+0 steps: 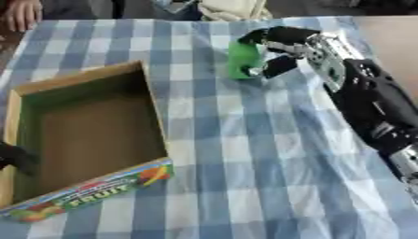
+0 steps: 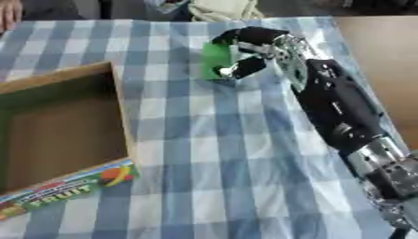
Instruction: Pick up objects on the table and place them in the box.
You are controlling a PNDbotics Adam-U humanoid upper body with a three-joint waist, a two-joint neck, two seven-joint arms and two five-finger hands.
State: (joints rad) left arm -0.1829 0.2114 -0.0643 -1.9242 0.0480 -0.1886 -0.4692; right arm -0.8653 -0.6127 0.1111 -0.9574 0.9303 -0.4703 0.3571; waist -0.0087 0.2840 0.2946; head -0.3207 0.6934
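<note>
counter (image 1: 245, 186): covered by a blue-and-white checked cloth, filling most of both views.
box (image 1: 155, 121): open cardboard fruit box sitting on the robot's left side of the counter, printed front wall facing the camera; inside is looking empty.
right arm (image 2: 335, 107): reaching in from the lower right, stretching across the cloth toward the far middle.
right hand (image 2: 257, 49): fingers reaching over the top and thumb below, spread round the green object; it is still open, not yet gripping it.
left hand (image 1: 16, 158): only a dark bit showing at the left edge by the box wall; cannot tell how its fingers are set.
green object (image 1: 241, 59): small, bright green, roughly block-shaped, standing at the far middle of the counter, well apart from the box, to the box's right.
handling: probably being light and fairly stiff, smooth-sided so possibly slippery; taking it across the two broad faces looks best, as the hand is getting set to do.
step: placing the open right hand around the green object, lift not yet evident; carrying left to the box is remaining.
</note>
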